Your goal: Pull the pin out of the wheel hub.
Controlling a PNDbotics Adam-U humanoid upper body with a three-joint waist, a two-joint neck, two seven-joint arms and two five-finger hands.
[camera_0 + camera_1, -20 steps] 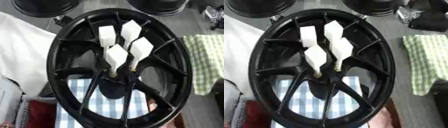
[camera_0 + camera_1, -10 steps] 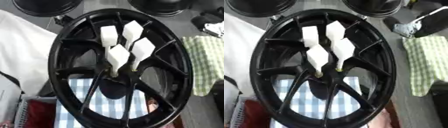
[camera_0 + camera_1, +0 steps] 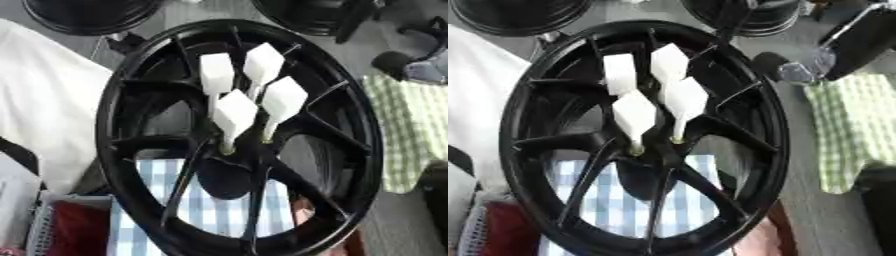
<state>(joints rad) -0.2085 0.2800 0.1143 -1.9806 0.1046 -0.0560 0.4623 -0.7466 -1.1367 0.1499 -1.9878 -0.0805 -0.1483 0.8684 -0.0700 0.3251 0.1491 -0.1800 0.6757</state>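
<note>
A black spoked wheel hub fills the middle of both views, standing over a checked cloth. Several white pins with flat diamond-shaped heads stick up from its centre: the nearest one and another are rooted beside the hub's middle hole, and two more rise behind them. My right hand comes in blurred from the upper right on a black arm, just outside the rim and apart from the pins. Nothing touches any pin. My left hand shows in neither view.
A white cloth lies at the left and a green checked cloth at the right. A blue and white checked cloth lies under the wheel. Other black wheels stand at the back. A grey basket with something red sits at the lower left.
My right arm has come in from the upper right and moved down and left toward the wheel's rim. The pins and wheel have not moved.
</note>
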